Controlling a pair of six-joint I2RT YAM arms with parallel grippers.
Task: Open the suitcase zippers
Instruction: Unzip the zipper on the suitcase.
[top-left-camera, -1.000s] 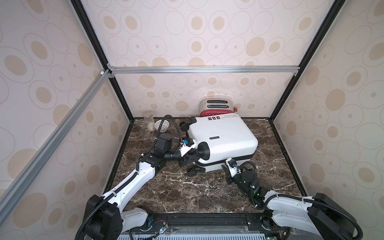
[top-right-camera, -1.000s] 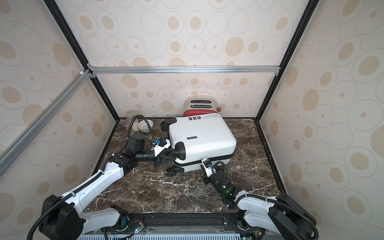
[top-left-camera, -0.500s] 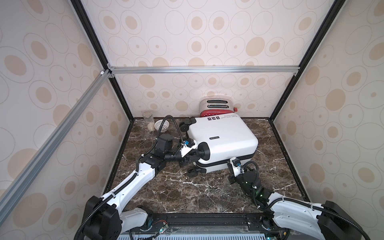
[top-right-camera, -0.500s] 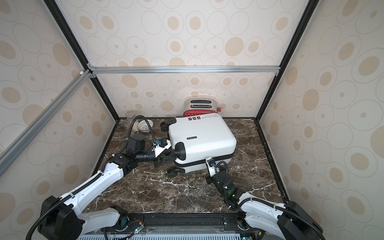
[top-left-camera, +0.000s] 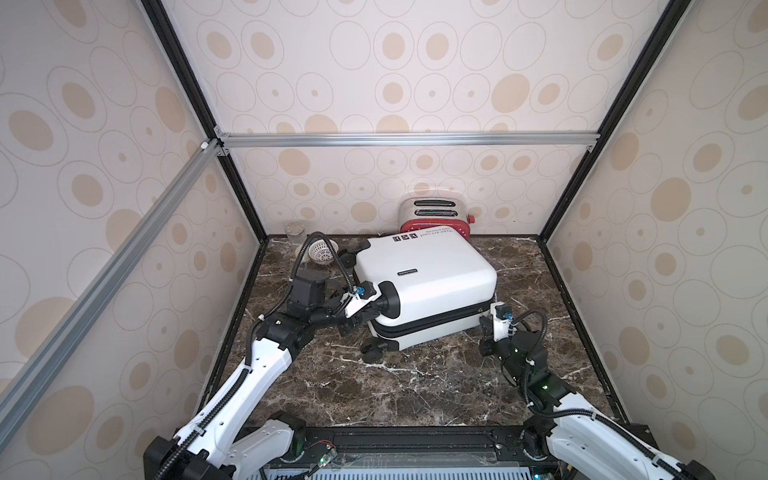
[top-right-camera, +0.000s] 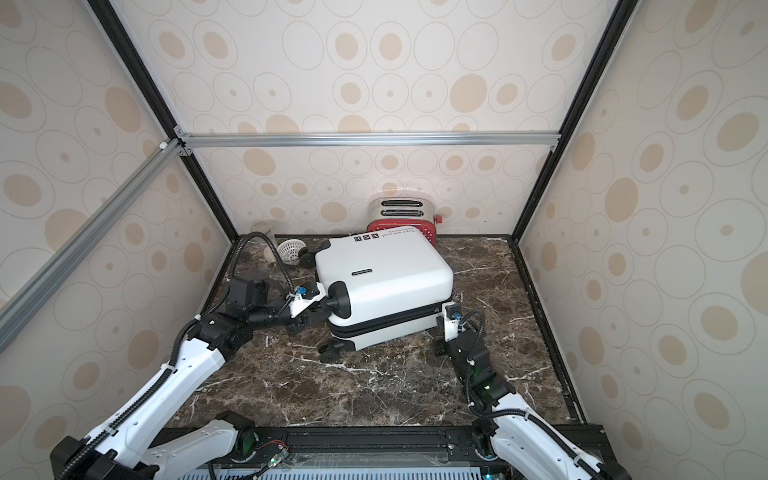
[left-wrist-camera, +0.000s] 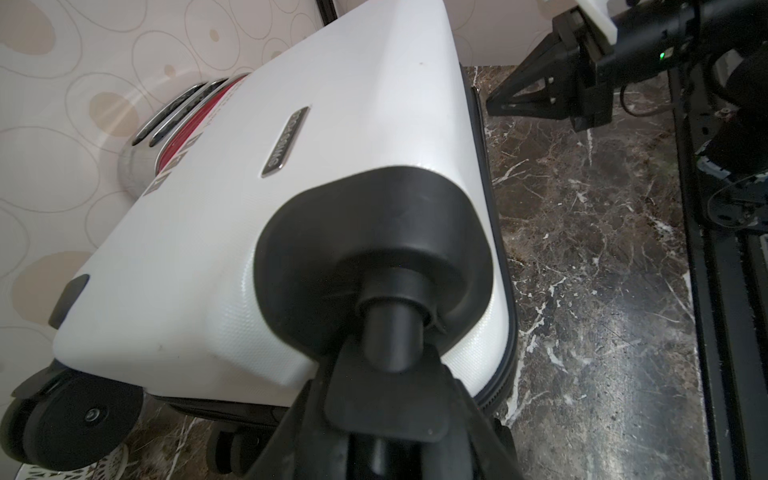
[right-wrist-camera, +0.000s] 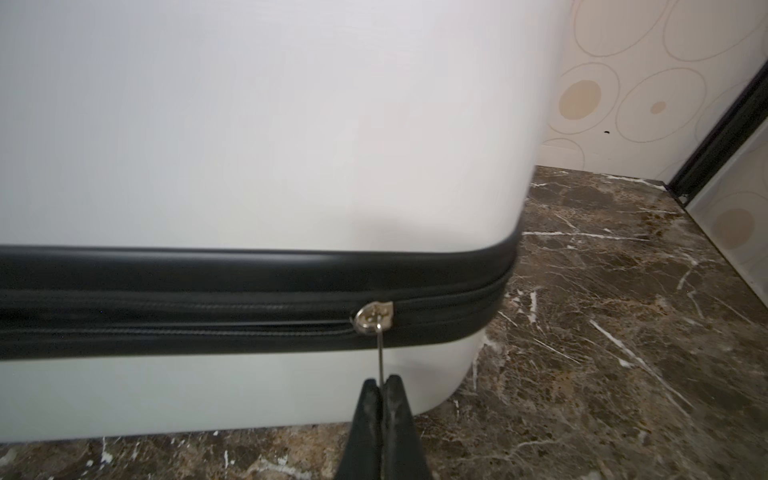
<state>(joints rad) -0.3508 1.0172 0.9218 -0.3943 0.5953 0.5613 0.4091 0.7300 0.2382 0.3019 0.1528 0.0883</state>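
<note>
A white hard-shell suitcase (top-left-camera: 432, 274) lies flat toward the back of the marble bench (top-left-camera: 415, 382), just in front of a red toaster (top-left-camera: 434, 216). The right pincer (right-wrist-camera: 382, 386) is closed tight on the silvery zipper pull (right-wrist-camera: 380, 353), which hangs from the black zipper band (right-wrist-camera: 208, 307) near a corner. The left pincer (top-left-camera: 371, 306) clamps a black spinner wheel (left-wrist-camera: 386, 403).

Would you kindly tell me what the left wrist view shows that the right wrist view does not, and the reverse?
Only left wrist: the left claw clamped on a corner wheel, the badge, and the toaster behind. Only right wrist: the silvery pull, pinched in the shut right claw. Both: the white suitcase, its black zipper, and the marble floor.
</note>
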